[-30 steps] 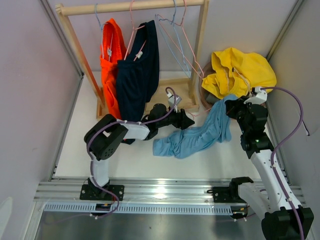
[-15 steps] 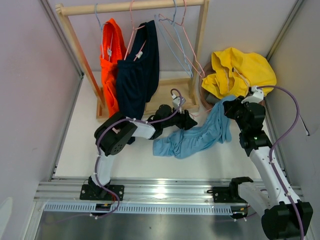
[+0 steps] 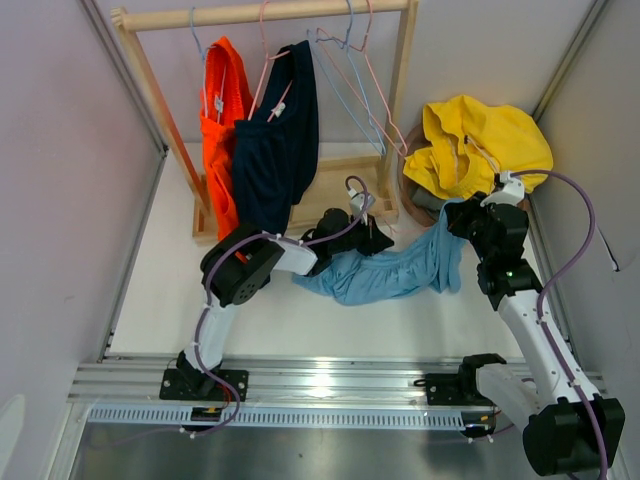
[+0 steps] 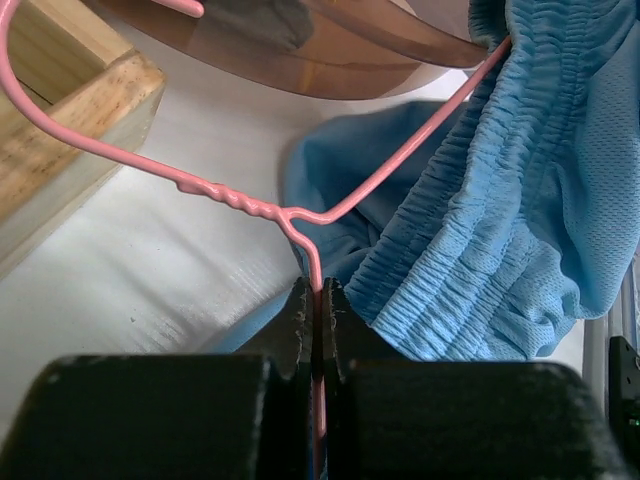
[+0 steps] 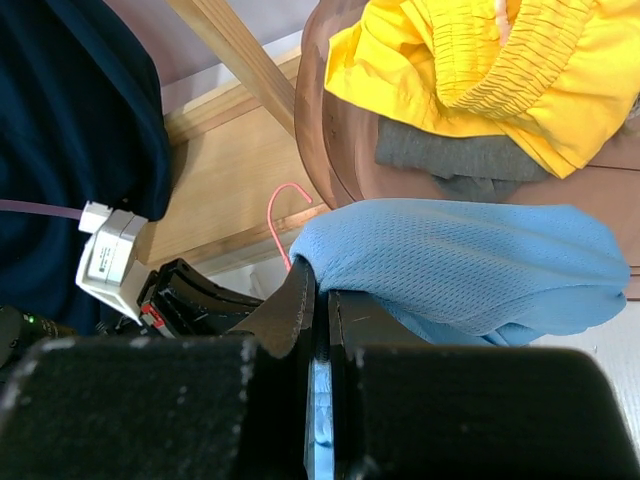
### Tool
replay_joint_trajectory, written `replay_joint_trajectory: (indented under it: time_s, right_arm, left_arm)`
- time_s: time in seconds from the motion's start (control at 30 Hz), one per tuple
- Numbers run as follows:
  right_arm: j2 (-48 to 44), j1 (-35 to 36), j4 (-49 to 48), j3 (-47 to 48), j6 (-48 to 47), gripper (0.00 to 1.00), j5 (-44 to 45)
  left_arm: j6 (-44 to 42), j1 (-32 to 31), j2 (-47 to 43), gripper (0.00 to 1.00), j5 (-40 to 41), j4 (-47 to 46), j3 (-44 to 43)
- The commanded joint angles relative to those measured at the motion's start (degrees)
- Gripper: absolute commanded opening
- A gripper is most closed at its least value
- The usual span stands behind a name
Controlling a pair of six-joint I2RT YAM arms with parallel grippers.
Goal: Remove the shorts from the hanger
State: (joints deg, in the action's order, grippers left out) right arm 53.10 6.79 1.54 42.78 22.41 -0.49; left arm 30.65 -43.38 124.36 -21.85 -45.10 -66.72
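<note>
Light blue shorts [image 3: 385,272] lie stretched across the white table between my two grippers. Their elastic waistband [image 4: 470,250] is threaded on a pink wire hanger [image 4: 240,200]. My left gripper [image 4: 315,295] is shut on the hanger's wire just below its twisted neck, at the shorts' left end [image 3: 372,240]. My right gripper [image 5: 320,285] is shut on a fold of the blue shorts [image 5: 450,260] at their right end [image 3: 462,222]. The hanger's pink hook [image 5: 285,215] shows beyond the fabric in the right wrist view.
A wooden clothes rack [image 3: 400,90] stands at the back with orange shorts [image 3: 220,120], navy shorts [image 3: 278,150] and empty wire hangers [image 3: 350,80]. A brown bowl [image 5: 330,140] at the back right holds yellow [image 3: 480,140] and grey clothes. Walls stand close on both sides.
My left gripper has shut on the pink hanger wire. The blue shorts have shifted a little to the left.
</note>
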Motion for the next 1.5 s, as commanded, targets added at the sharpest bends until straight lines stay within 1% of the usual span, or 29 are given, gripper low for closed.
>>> replay_joint_trajectory:
  time_s: [0.0,0.03,0.07,0.1,0.13,0.17,0.23,0.27,0.37,0.4,0.5,0.53,0.6,0.63,0.73,0.83,0.87,0.93,0.97,1.07,1.13,1.23,1.3,1.43,1.47]
  right_arm:
    - [-0.2,0.2,-3.8,1.6,-0.3,0.0,-0.7]
    - [-0.3,0.2,-3.7,1.6,-0.3,0.0,-0.6]
    - [-0.4,0.2,-3.7,1.6,-0.4,0.0,-0.3]
    - [-0.5,0.2,-3.5,1.6,-0.5,0.0,0.0]
    - [-0.7,0.2,-3.1,1.7,-0.6,0.0,0.2]
    - [-1.2,0.1,-2.9,1.7,-0.7,0.0,0.4]
    - [-1.9,0.0,-2.6,1.8,-0.9,0.0,0.4]
    - [-2.5,-0.2,-2.5,1.8,-0.9,0.0,2.1]
    - [-3.3,-0.5,-2.3,1.7,-0.7,0.0,2.5]
    - [-3.4,-0.6,-2.4,1.6,-0.6,0.0,2.6]
    - [-4.0,-1.0,-2.4,1.1,-0.4,0.0,2.8]
    - [-4.1,-1.2,-2.2,1.1,-0.2,0.0,3.0]
    - [-4.8,-1.5,-1.8,1.1,0.1,0.0,3.0]
    - [-5.0,-1.8,-1.8,1.1,0.1,0.0,3.7]
    - [-6.2,-2.4,0.5,0.8,1.3,0.0,5.8]
    - [-6.8,-6.0,1.1,-0.6,4.9,0.0,5.1]
    - [-6.5,-13.8,-0.1,-2.6,9.1,0.0,-1.9]
    - [-6.3,-15.0,-0.8,-3.9,10.9,0.0,-3.2]
    - [-5.4,-15.9,-0.9,-4.4,11.5,0.0,-4.2]
    - [-3.1,-17.5,-3.1,-5.9,13.1,0.0,-5.1]
    - [-2.4,-17.6,-4.5,-6.8,14.5,0.0,-5.1]
    - [-1.5,-17.4,-6.7,-8.4,15.7,0.0,-6.3]
    - [-1.3,-16.9,-7.3,-8.8,15.9,0.0,-6.3]
    - [-2.9,-10.7,-7.4,-7.8,12.3,0.0,-2.9]
    - [-3.4,-5.1,-8.2,-7.7,8.6,0.0,-2.0]
  left_arm:
    - [-0.4,-0.3,-1.8,0.0,-2.7,-4.3,0.4]
    - [-0.8,-0.3,-3.3,0.0,-2.4,-4.3,2.8]
    - [-1.1,-0.2,-7.2,0.0,-2.1,-4.0,3.9]
    - [-2.8,-0.2,-9.6,0.0,-0.8,-1.4,4.6]
    - [-3.8,-0.2,-12.4,0.0,0.1,0.2,7.5]
    - [-6.5,-0.4,-18.6,0.0,2.0,3.6,8.6]
    - [-10.1,-0.7,-25.1,0.0,5.5,8.6,11.7]
    - [-13.0,-0.8,-31.1,0.0,8.8,13.0,13.9]
    - [-16.3,-0.8,-39.8,0.0,13.3,17.1,19.8]
    - [-16.9,-0.7,-45.4,0.0,15.1,18.2,22.1]
    - [-18.0,-0.8,-52.9,0.0,17.8,22.0,25.2]
    - [-18.3,-0.8,-57.1,0.0,19.9,23.5,25.5]
    - [-19.9,-0.8,-60.7,0.0,21.6,27.2,25.3]
    - [-20.5,-0.8,-63.7,0.0,25.1,28.4,25.2]
    - [-20.5,-0.8,-67.3,0.0,28.7,30.3,24.5]
    - [-19.2,-0.9,-70.5,0.0,31.5,31.0,22.7]
    - [-19.1,-1.2,-73.4,0.0,33.1,32.9,20.6]
    - [-19.3,-1.2,-74.0,0.0,33.4,34.4,19.8]
    - [-20.2,-1.2,-74.5,0.0,33.4,35.3,17.9]
    - [-20.9,-1.3,-78.1,0.0,35.2,39.2,15.8]
    - [-21.1,-1.3,-81.0,0.0,36.3,40.5,15.0]
    - [-21.9,-1.3,-82.7,0.0,36.6,43.0,13.1]
    - [-22.0,-1.3,-83.0,0.0,36.8,43.3,13.5]
    - [-21.6,-1.3,-82.2,0.0,36.6,41.1,14.6]
    - [-21.5,-1.3,-81.1,0.0,36.7,39.2,14.7]
